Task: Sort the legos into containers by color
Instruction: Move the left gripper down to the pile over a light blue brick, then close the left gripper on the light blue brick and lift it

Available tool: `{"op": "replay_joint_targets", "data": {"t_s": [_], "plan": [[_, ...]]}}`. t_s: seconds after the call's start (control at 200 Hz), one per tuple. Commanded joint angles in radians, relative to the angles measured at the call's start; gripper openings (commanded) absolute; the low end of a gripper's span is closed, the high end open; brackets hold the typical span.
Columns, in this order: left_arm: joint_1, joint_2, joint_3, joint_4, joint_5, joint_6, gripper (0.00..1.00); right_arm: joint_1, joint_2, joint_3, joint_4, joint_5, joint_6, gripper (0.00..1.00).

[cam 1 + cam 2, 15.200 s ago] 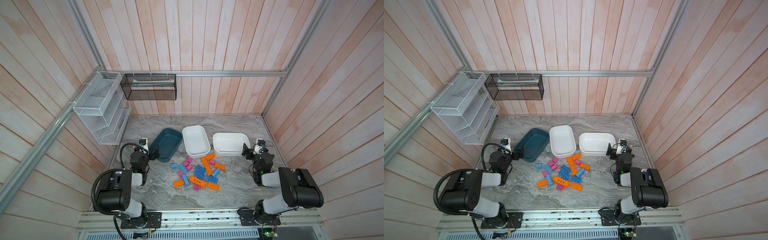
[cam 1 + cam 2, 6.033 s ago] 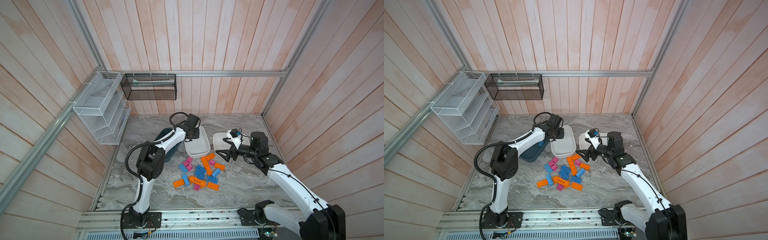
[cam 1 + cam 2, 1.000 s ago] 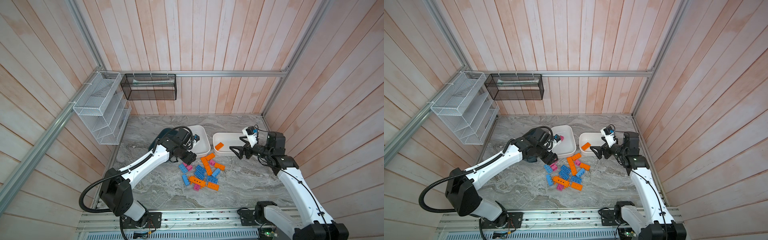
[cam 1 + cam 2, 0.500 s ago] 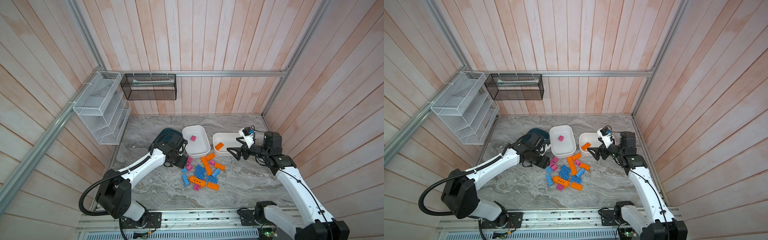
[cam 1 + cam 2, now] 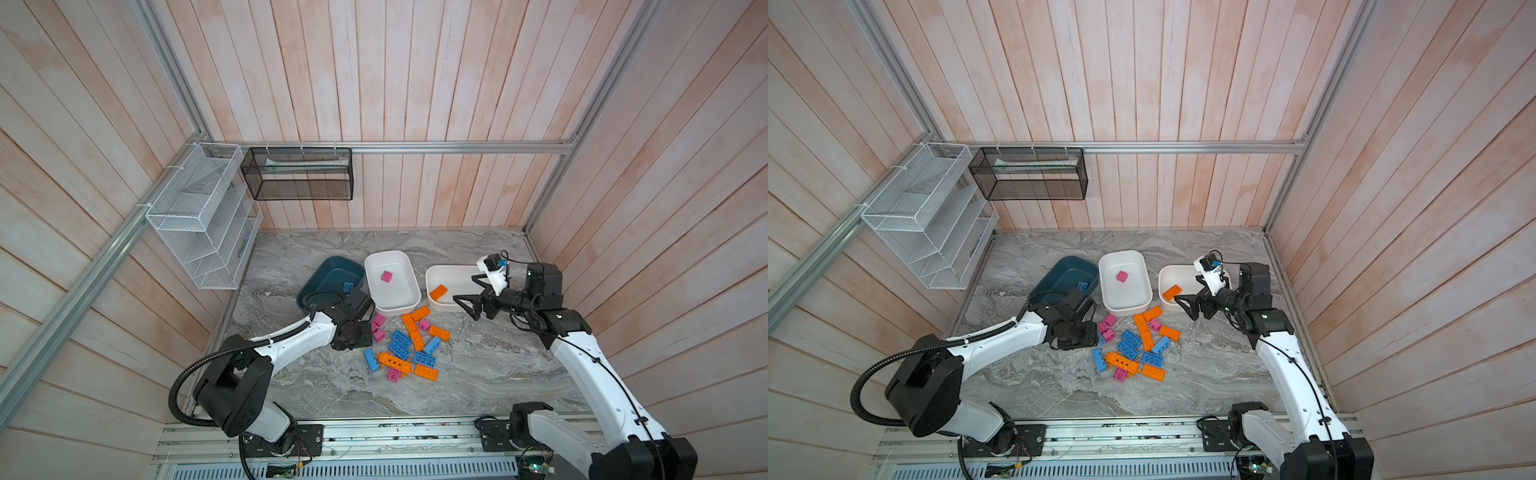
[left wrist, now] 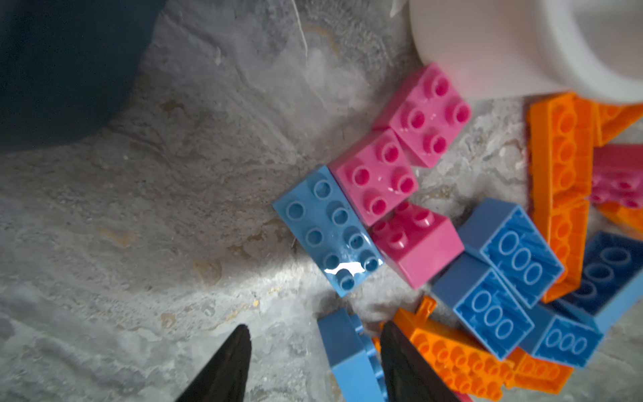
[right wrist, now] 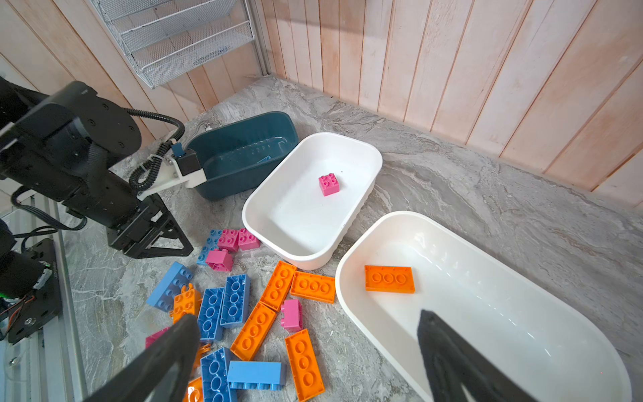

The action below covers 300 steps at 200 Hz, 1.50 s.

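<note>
The left tool (image 6: 315,325) hangs low over the worktop (image 6: 156,226) just in front of the middle tub (image 5: 397,297), jaws apart and gripping nothing. The right tool (image 7: 308,320) is spread wide and empty, up over the front rim of the right tub (image 5: 453,278) beside it. Most legos (image 5: 405,343) lie loose in a heap in front of the middle tub. One pink cube (image 5: 387,276) is already inside it, one blue piece (image 5: 348,286) is in the teal tub (image 5: 328,276) on its other side, and one orange piece (image 5: 438,292) is in the right tub. The step in hand looks like a blue pick for the left arm, though I cannot tell which. A blue brick (image 6: 327,229) lies studs up ahead of the tool, touching a pink neighbour (image 6: 375,177). An edge-on blue brick (image 6: 348,355) sits off-centre between the jaws, seemingly against the orange bar (image 6: 452,351). To do it well, centre the jaws on one brick only, span its short width, and go down until the tips nearly reach the worktop before closing, so no neighbour is pinched too. Then lift straight up, as a sideways drag would likely scatter the heap, and let go low inside the teal tub.
</note>
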<state>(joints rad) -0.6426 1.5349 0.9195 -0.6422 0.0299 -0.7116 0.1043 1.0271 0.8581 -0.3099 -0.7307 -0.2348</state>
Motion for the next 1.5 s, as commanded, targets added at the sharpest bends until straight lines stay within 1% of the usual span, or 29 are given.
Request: {"op": "replay_joint_targets", "data": {"t_s": [0.0,0.205,0.39,0.575,0.745,0.88,0.99,1.125,1.28,1.395,1.495], "plan": [[-0.006,0.042,0.024,0.063,-0.047,-0.098,0.62,0.008,-0.004,-0.003,0.01,0.005,0.007,0.98],[-0.005,0.109,0.049,0.085,-0.052,-0.121,0.62,0.008,-0.003,-0.002,0.007,0.004,0.007,0.98],[-0.005,0.131,0.067,0.1,-0.052,-0.143,0.61,0.007,0.001,-0.001,0.005,0.008,0.0,0.98],[-0.005,0.167,0.073,0.059,-0.085,-0.147,0.61,0.007,0.004,-0.001,0.006,0.004,0.001,0.98],[-0.004,0.161,0.076,0.026,-0.11,-0.146,0.59,0.007,0.004,0.001,0.003,0.004,0.001,0.98],[-0.006,0.136,0.082,-0.032,-0.14,-0.126,0.57,0.007,0.005,0.004,-0.001,0.004,0.0,0.98],[-0.009,0.12,0.082,-0.062,-0.145,-0.108,0.57,0.006,0.007,0.001,0.003,0.0,0.003,0.98],[-0.01,0.134,0.097,-0.064,-0.15,-0.096,0.53,0.007,0.011,-0.002,0.008,-0.004,0.007,0.98],[-0.011,0.174,0.125,-0.06,-0.155,-0.084,0.53,0.007,0.008,-0.007,0.009,-0.004,0.006,0.98],[-0.015,0.18,0.13,-0.057,-0.156,-0.095,0.57,0.006,0.004,-0.01,0.009,-0.004,0.007,0.98],[-0.024,0.193,0.134,-0.061,-0.152,-0.094,0.58,0.007,0.005,-0.015,0.01,-0.008,0.006,0.98]]}}
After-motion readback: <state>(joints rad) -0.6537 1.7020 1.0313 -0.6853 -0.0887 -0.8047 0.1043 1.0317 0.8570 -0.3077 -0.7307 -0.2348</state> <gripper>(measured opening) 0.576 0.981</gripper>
